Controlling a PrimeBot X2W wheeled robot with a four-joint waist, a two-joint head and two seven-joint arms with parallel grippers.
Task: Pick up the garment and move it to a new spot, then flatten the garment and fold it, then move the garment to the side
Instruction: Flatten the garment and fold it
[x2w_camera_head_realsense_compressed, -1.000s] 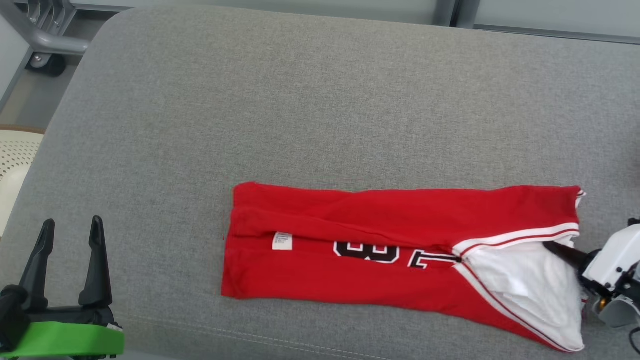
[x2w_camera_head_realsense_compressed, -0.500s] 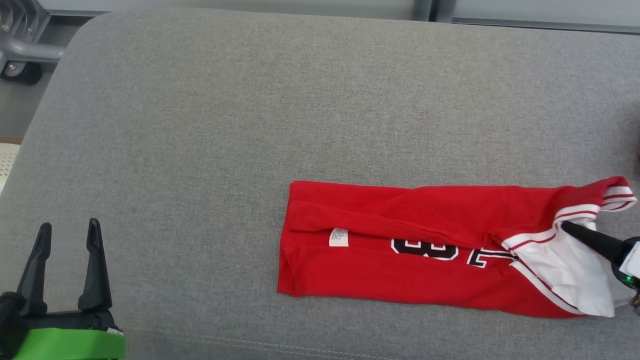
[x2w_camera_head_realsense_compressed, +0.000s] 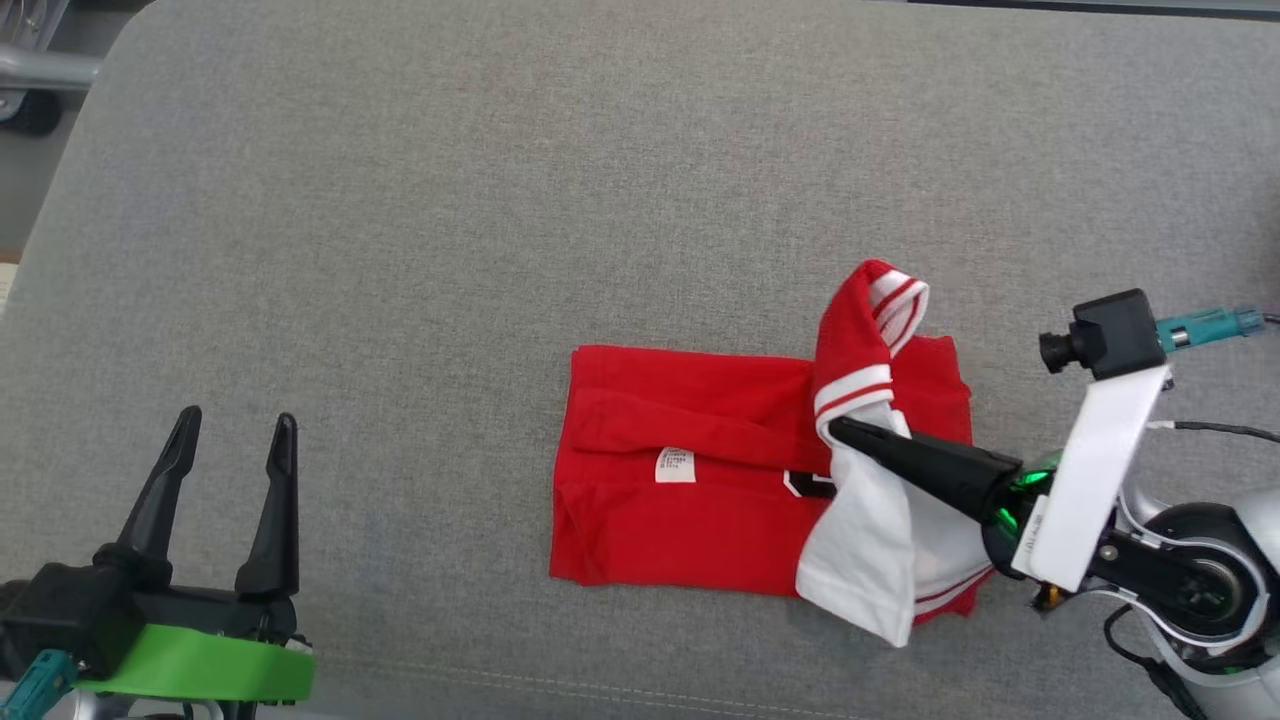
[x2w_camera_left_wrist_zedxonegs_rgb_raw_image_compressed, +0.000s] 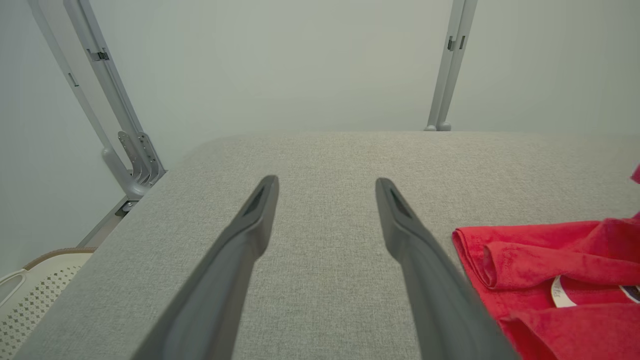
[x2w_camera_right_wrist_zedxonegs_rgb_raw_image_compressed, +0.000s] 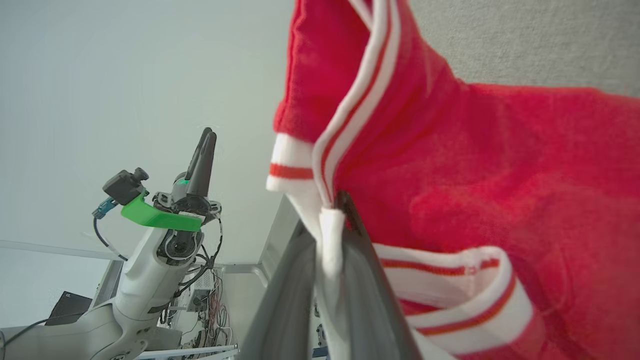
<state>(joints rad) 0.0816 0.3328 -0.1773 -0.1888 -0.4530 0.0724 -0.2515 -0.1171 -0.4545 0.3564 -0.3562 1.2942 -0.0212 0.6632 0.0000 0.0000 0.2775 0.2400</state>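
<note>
The red sleeveless sports jersey with white-and-red striped trim (x2w_camera_head_realsense_compressed: 690, 520) lies on the grey woven fabric surface (x2w_camera_head_realsense_compressed: 400, 220), a little to the right of the middle and nearer to the robot's edge. It is already narrowed into a long band of several layers, with a small white label (x2w_camera_head_realsense_compressed: 675, 464) facing up and a piece of a black number beside it. The right end of the jersey is raised off the surface and hangs over the rest of the cloth, so the white inner side shows.

This raised end is held by the right gripper (x2w_camera_head_realsense_compressed: 836, 430). Its fingers (x2w_camera_right_wrist_zedxonegs_rgb_raw_image_compressed: 295, 305) are pressed together on the striped trim, and the right wrist view shows the white edge pinched between them. The left gripper (x2w_camera_head_realsense_compressed: 237, 420) is at the lower left, well apart from the jersey, with its fingers spread wide and nothing between them.

Judging from this, the moving, the flattening and the lengthwise folds look finished, and the cross fold is under way. What seems left is to lay the held end down over the left half, let it go, and then carry the folded jersey to the side
</note>
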